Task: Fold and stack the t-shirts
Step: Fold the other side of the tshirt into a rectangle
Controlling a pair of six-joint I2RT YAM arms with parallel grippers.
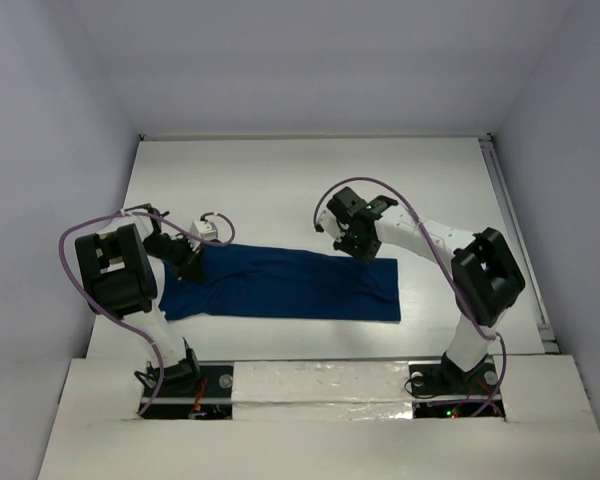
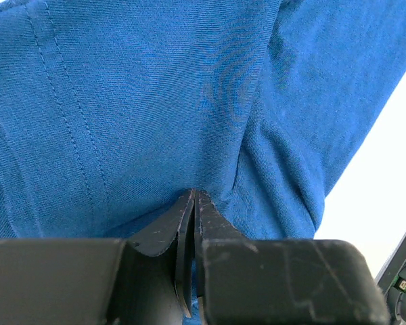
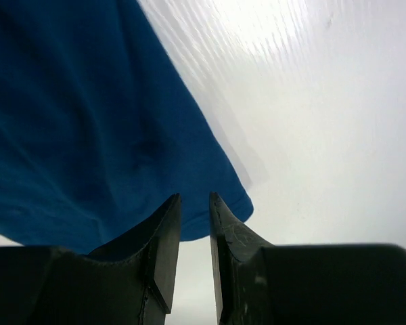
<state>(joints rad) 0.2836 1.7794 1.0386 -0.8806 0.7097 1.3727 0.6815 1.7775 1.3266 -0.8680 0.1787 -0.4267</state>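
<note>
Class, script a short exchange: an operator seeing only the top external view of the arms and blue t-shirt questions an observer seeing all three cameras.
Operator: Has the left hand got hold of the t-shirt?
Observer: Yes. In the left wrist view its fingers are pressed shut, with a pucker of cloth pinched at their tips.
Operator: And the right hand?
Observer: Its jaws stand apart with nothing between them. The shirt's corner lies on the table beyond the tips.
</note>
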